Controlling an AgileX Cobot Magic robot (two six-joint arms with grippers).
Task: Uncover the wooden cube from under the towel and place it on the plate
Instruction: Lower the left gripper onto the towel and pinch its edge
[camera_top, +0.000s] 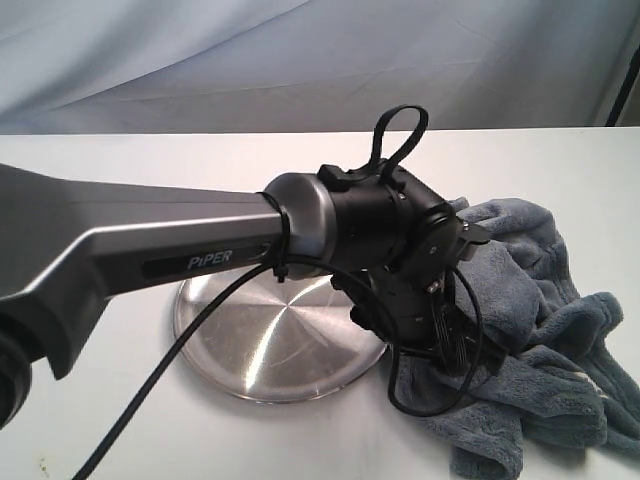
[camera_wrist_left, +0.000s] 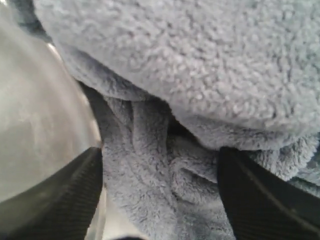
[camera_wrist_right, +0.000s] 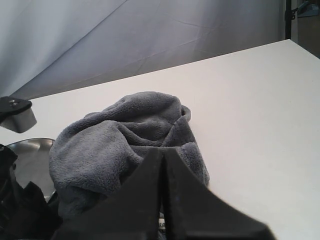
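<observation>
The plate (camera_top: 270, 345) lies on the white table (camera_top: 150, 440), low in the middle of the outside view. The towel (camera_top: 540, 330) sits in a soft heap at 3 o'clock from the plate, and its near edge touches the plate's rim. The cube cannot be seen in any view. The towel has a tall bump in the right wrist view, but what is under it is hidden. The left arm (camera_top: 150, 250) comes in from 9 o'clock and reaches over the plate. Its black wrist bends down, and the left pincer (camera_top: 448, 348) points into the towel at the plate's 3 o'clock edge. In the left wrist view this pincer (camera_wrist_left: 160, 195) is wide open. One black finger (camera_wrist_left: 55, 200) is by the shiny plate (camera_wrist_left: 35, 115) and the other finger (camera_wrist_left: 265, 200) is on the far side of some towel (camera_wrist_left: 200, 75) folds. The folds lie between the fingers, but the fingers are not squeezing them, so it holds nothing. A black cable (camera_top: 170, 370) hangs from the arm and crosses the plate toward 7 o'clock. The right pincer (camera_wrist_right: 161, 200) shows only in its own view. Its two fingers are pressed flat together with nothing between them. It is apart from the towel (camera_wrist_right: 125, 145), and the towel and a bit of plate (camera_wrist_right: 30, 160) lie past its tips. A grey cloth (camera_top: 300, 50) hangs at 12 o'clock behind the table.
</observation>
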